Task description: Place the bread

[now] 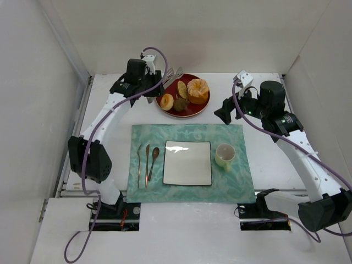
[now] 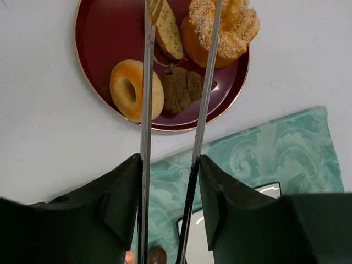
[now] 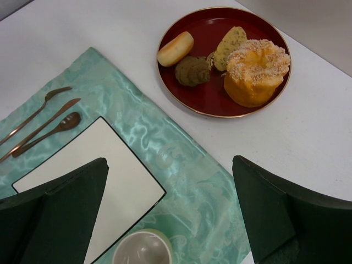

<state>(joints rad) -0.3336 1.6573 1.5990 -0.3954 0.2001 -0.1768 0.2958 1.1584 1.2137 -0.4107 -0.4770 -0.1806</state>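
Top external view: a red plate [image 1: 190, 111] is seen on the white table [image 1: 264, 165] at 12 o'clock of a green placemat [image 1: 231, 184]. The bread [image 1: 182, 89] is lying on that plate, just toward 12 o'clock of its middle, with a ring-shaped bun [image 1: 167, 102] at 8 o'clock, a dark brown lump [image 1: 180, 104] at 6 o'clock and a large sesame-topped bun [image 1: 198, 91] at 3 o'clock. The left fingers [image 2: 118, 203] are closed narrowly on a pair of metal tongs [image 2: 146, 110], whose two arms are clasped from outside and are stretched out over the plate. In the left wrist view the arms of the tongs stand apart; one tip is seen at the bread's far end and the other arm crosses the sesame-topped bun, but whether the bread is touched cannot be told. The right fingers [image 3: 60, 209] are spread wide with nothing held, over the placemat's 1 o'clock edge. On the placemat a white square plate [image 1: 187, 163] is set in the middle, a cup [image 1: 225, 156] at its 3 o'clock and cutlery [image 1: 147, 162] at its 9 o'clock.
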